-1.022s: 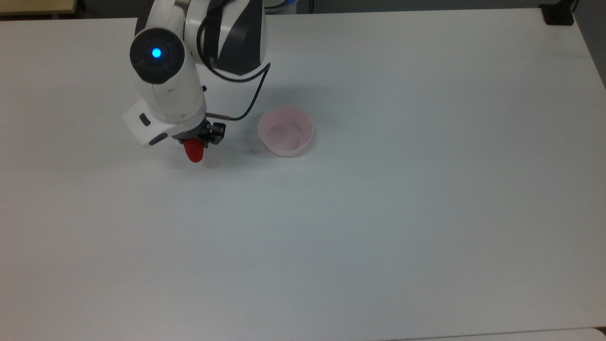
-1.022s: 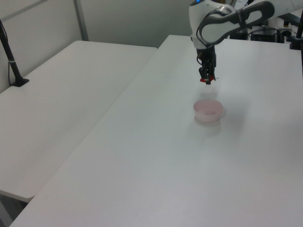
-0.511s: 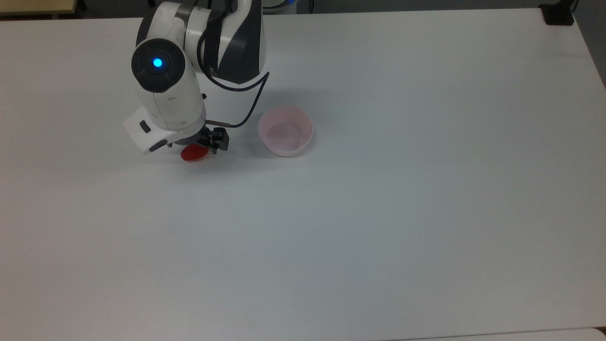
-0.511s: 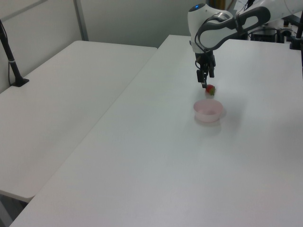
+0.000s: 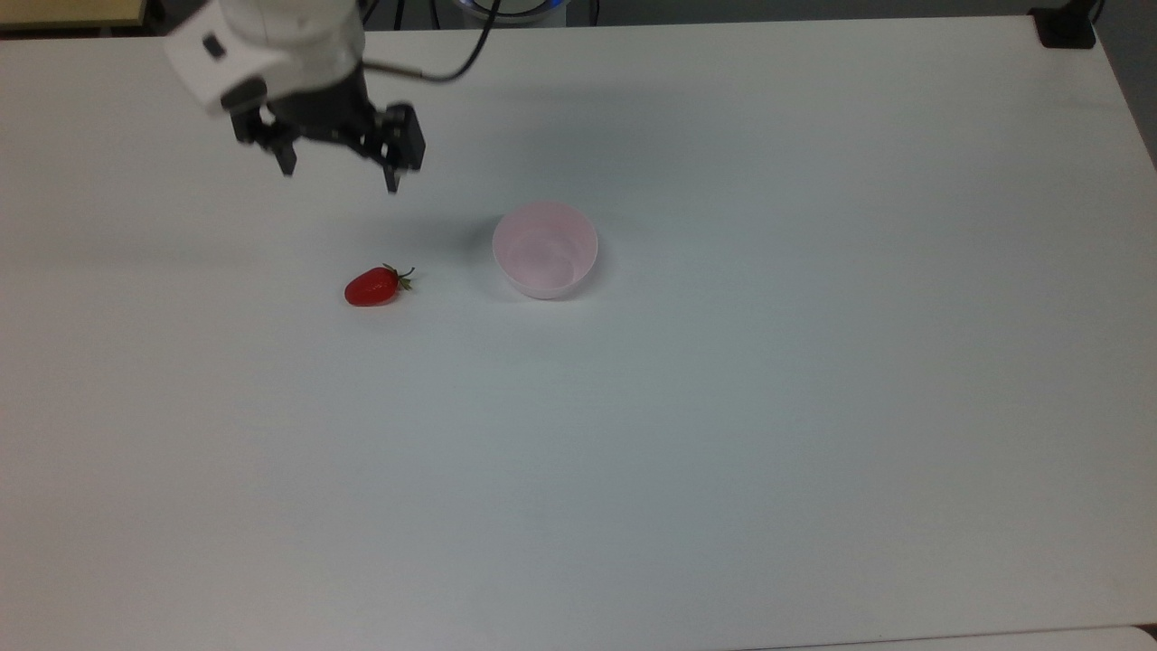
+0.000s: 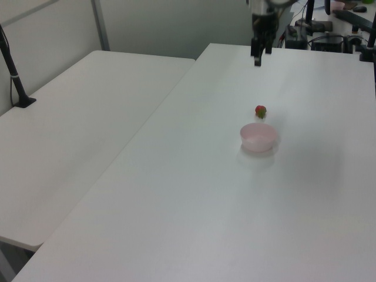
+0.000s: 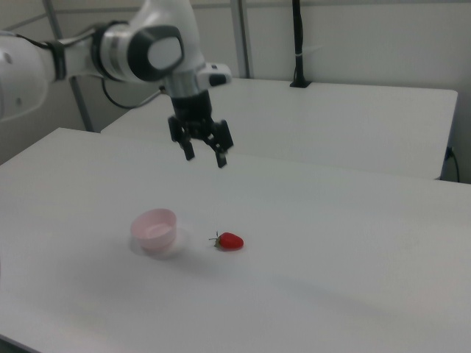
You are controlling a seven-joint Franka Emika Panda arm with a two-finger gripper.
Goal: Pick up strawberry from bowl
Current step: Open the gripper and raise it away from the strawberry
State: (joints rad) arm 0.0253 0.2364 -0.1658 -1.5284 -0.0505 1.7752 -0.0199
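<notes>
Fingers (image 5: 390, 177) on my gripper (image 5: 340, 174) are spread wide apart with nothing between them; I can see both black tips pointing down in the top view and in the right view (image 7: 205, 158). I find no brand, label or writing I can read on the arm, the bowl or the table.

Against the picture from half a second ago, the change is large. Then the gripper sat low, right over the strawberry on the table. Now it has lifted almost straight up, hanging well above and well apart from the fruit. A second ago the strawberry was still clamped between the fingers, tip down.

The strawberry (image 5: 372, 287) has not moved since the half-second picture: it lies on its side on the bare white table, outside the bowl (image 5: 545, 249), with its green stem end turned toward the bowl. In the top view it lies to the bowl's left, near it but not touching. In the right view the strawberry (image 7: 230, 240) lies just to the right of the bowl (image 7: 154, 230). In the left view it (image 6: 261, 111) sits just beyond the bowl (image 6: 258, 137). The bowl stands upright and has kept its place.
</notes>
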